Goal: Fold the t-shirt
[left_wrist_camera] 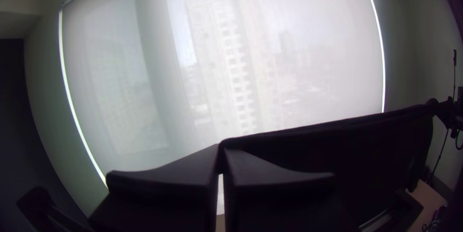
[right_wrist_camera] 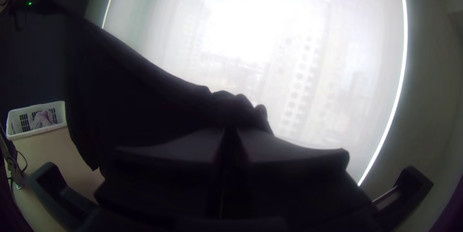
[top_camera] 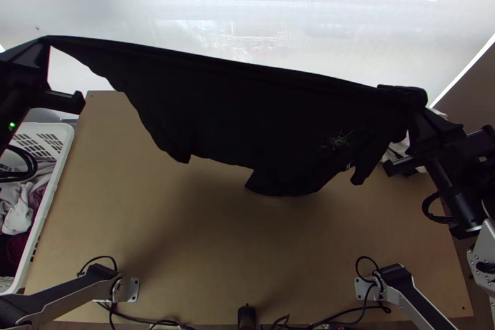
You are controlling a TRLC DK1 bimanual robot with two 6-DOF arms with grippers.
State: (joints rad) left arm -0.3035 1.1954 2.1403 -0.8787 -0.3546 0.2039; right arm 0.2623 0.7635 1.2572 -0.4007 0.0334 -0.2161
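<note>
At the right pincer [top_camera: 427, 127], folds in the t-shirt [top_camera: 241, 110] are indistinct.

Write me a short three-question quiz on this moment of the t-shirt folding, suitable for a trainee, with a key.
1. Multiple choice: where is the black t-shirt?
A) Spread flat on the table
B) Held up between the left gripper and the right gripper
C) Folded in the basket

2. True or false: the right gripper is shut on a bunched part of the t-shirt.

3. Fill in the missing word: the white basket stands beside the table on the ____ arm's side.

Key: 1 B; 2 true; 3 left
</note>
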